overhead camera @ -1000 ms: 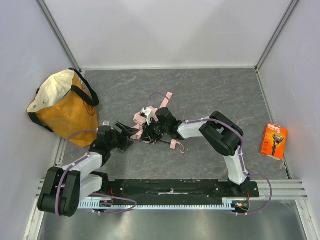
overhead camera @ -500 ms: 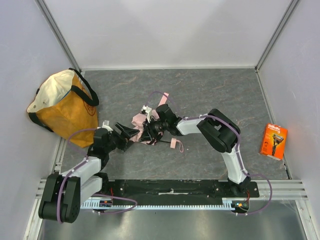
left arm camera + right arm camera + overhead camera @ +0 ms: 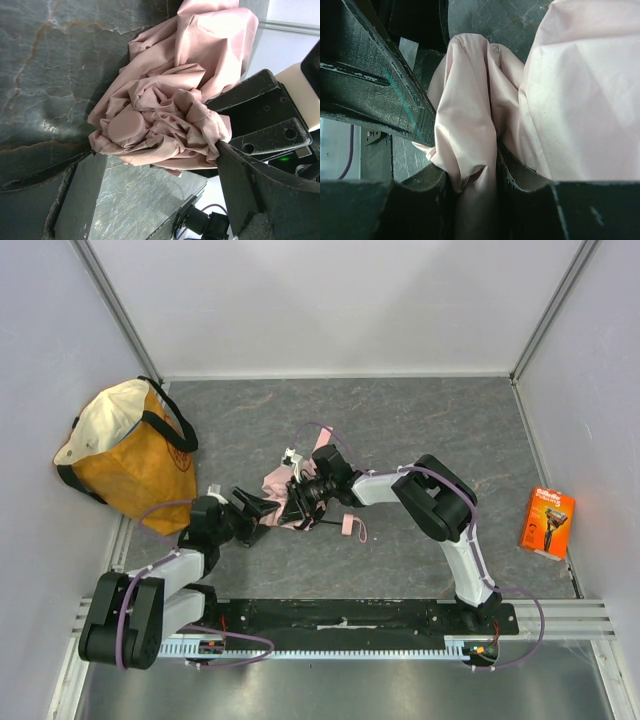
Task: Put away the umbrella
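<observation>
Plainly, the putting away is barely beginning: the pale pink fabric folding umbrella [image 3: 274, 482] is lying crumpled in the middle of the grey marbled table [image 3: 430, 430]. Its thin pink strap [image 3: 347, 527] is trailing loose on the near side, well apart from the orange-and-cream tote bag [image 3: 130, 455] at the far left. Bundling, strapping and stowing are all remaining, by the look of it. The right gripper [image 3: 298, 502] is pinching 1 fold of canopy tight between its 2 fingers [image 3: 425, 195]. The left gripper [image 3: 258, 508] is facing the bunched fabric, fingers spread wide, the bunch sitting between them ungripped.
</observation>
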### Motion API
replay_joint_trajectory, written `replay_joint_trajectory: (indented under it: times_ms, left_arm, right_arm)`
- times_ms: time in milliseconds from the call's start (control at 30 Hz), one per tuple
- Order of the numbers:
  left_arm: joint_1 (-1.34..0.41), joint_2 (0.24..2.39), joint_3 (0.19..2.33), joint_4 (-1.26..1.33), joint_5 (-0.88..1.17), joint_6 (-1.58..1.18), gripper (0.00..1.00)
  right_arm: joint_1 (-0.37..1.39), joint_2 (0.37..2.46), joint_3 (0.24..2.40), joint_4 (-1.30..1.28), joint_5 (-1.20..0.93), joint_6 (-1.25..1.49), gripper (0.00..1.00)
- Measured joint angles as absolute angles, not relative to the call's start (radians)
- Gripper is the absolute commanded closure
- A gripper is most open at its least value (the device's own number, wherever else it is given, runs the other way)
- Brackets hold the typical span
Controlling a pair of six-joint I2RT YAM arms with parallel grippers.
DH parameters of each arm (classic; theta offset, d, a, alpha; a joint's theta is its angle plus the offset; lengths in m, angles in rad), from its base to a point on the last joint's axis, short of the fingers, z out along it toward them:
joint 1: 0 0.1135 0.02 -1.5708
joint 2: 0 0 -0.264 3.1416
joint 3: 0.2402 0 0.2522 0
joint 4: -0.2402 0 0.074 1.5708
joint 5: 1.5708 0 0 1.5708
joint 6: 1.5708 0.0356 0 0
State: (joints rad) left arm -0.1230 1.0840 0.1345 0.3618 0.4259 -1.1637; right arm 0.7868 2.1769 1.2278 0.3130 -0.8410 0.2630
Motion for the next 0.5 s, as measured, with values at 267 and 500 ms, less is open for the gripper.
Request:
replay_joint_trajectory:
  times_ms: [267,500]
  left_arm:
    - [-0.135,1.186,0.143,0.478,0.424,-1.166,0.06]
    - [-0.146,1.271,0.165,0.533,0.419,-1.166,0.20]
  right_arm:
    - [0.785,2.179,1.241,0.282,-0.863,0.261,1.00]
    - [0.768,2.197,1.272,0.255,-0.897,0.262,1.00]
